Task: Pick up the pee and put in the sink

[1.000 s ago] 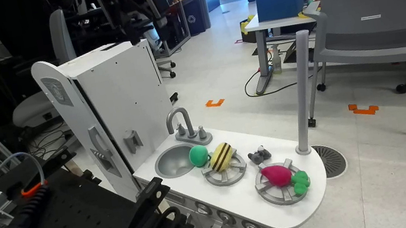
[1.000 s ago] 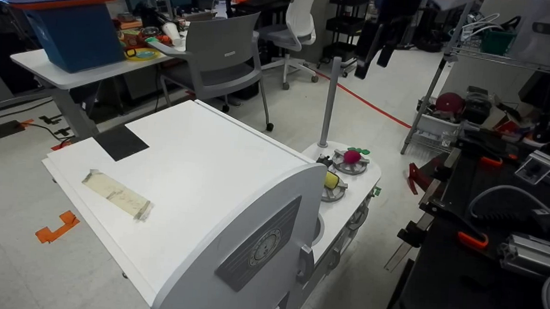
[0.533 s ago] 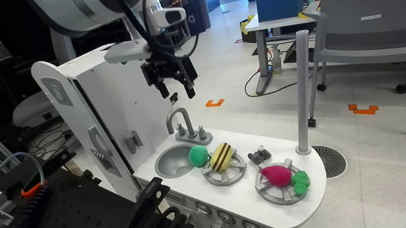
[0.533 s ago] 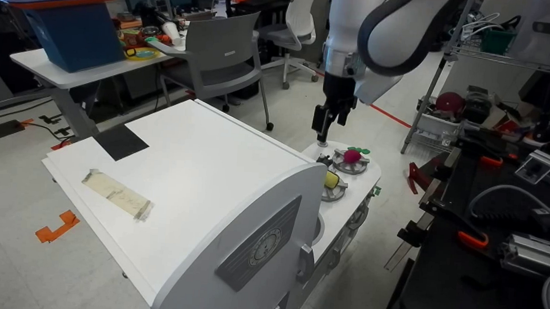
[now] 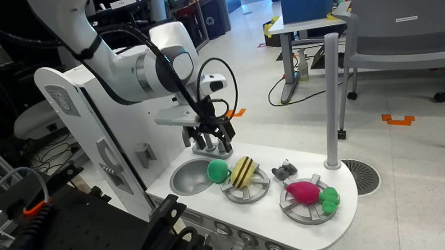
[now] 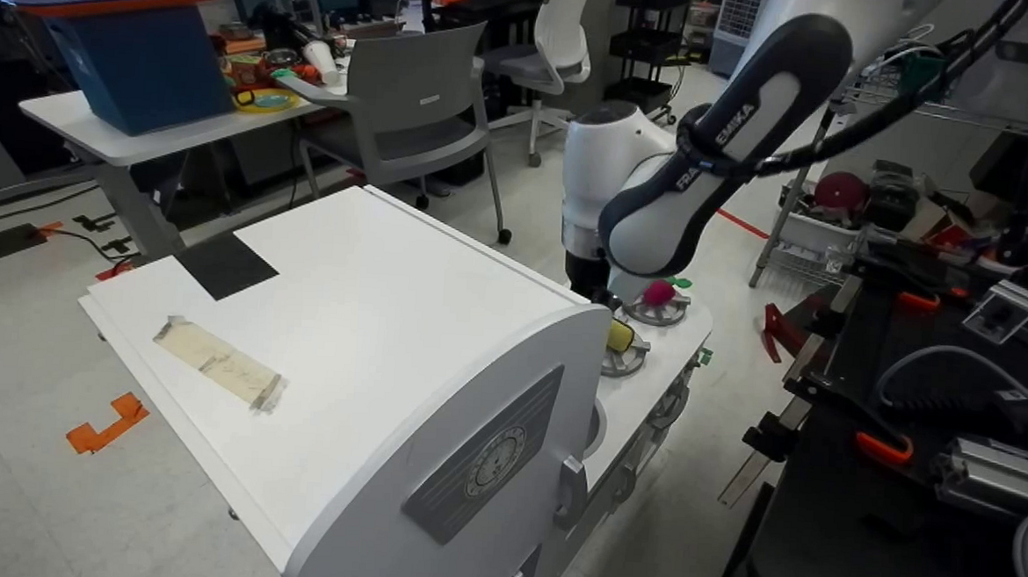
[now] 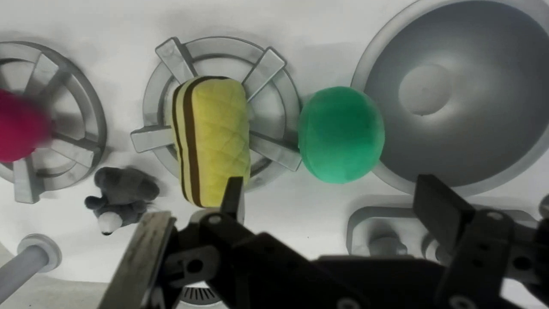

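black two-finger gripper (image 7: 334, 193): spread wide, gripping nothing; line up before you lower.
grey toy faucet (image 7: 377, 212): near it, gap hard to judge; steer clear.
rounded bright green toy pea (image 7: 341, 135): beside the round grey sink basin (image 7: 484, 128), ungripped; centre over it, then squeeze gently; it looks soft.
yellow dark-striped toy food (image 7: 218, 146): near the pea; try not to nudge it as you descend.
sink rim (image 7: 394, 180): you cannot see whether the pea touches it.
deep pink green-leaved toy vegetable (image 5: 305, 193): cut off in the wrist view.
tall white toy-kitchen cabinet (image 6: 369, 360): hides the pea in an exterior view.
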